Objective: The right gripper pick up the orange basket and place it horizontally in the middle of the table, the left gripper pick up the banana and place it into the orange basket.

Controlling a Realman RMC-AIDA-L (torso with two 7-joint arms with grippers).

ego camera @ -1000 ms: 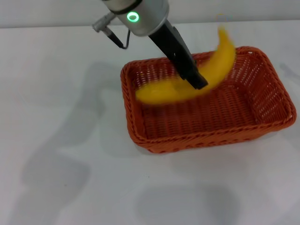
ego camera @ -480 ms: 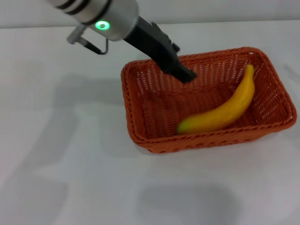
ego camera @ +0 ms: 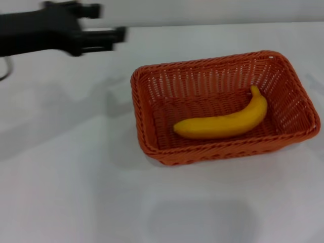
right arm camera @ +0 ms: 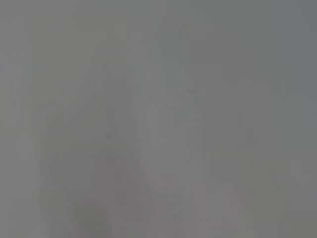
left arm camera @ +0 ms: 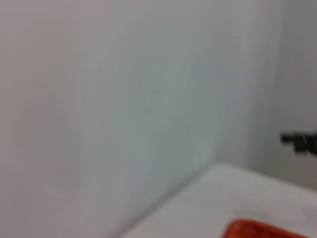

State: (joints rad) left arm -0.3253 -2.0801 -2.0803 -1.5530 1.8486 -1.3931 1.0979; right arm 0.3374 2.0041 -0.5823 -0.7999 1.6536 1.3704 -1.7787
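The orange basket (ego camera: 147, 142) lies lengthwise on the white table (ego camera: 76, 192), right of centre in the head view. The yellow banana (ego camera: 223, 124) rests flat on the basket's floor, its stem toward the right wall. My left gripper (ego camera: 109, 22) hangs at the far left above the table, well away from the basket; its black fingers (ego camera: 104, 34) are apart and hold nothing. A corner of the orange basket (left arm camera: 262, 230) shows at the edge of the left wrist view. The right gripper is out of view; the right wrist view is a plain grey blur.
The table's far edge (ego camera: 212, 23) runs just behind the basket, against a pale wall. Bare white tabletop lies to the left of the basket and in front of it.
The banana left the left gripper, dropped into the basket and settled flat on its floor. The left arm pulled up and away to the far left.
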